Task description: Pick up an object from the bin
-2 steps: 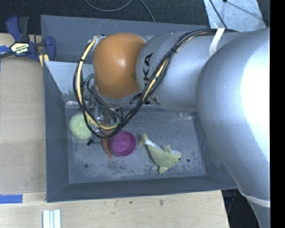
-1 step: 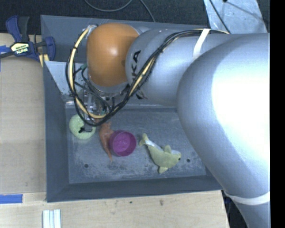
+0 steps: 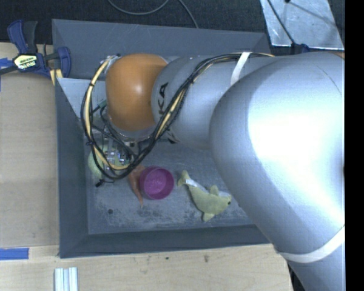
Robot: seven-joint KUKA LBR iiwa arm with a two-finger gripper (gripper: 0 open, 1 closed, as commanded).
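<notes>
My gripper reaches down at the left side of the bin, under the wrist and mostly wrapped in cables. A pale yellow-green thing lies right against its left side, half hidden. Just to the lower right of the gripper sits a magenta round cup, its opening facing up. A thin orange piece lies against the cup's left side. Whether anything is in the gripper's grasp is hidden.
A yellowish-green soft toy shaped like a fish lies on the bin floor to the right of the cup. The thick arm covers the bin's right half and back. Bare floor shows along the front wall.
</notes>
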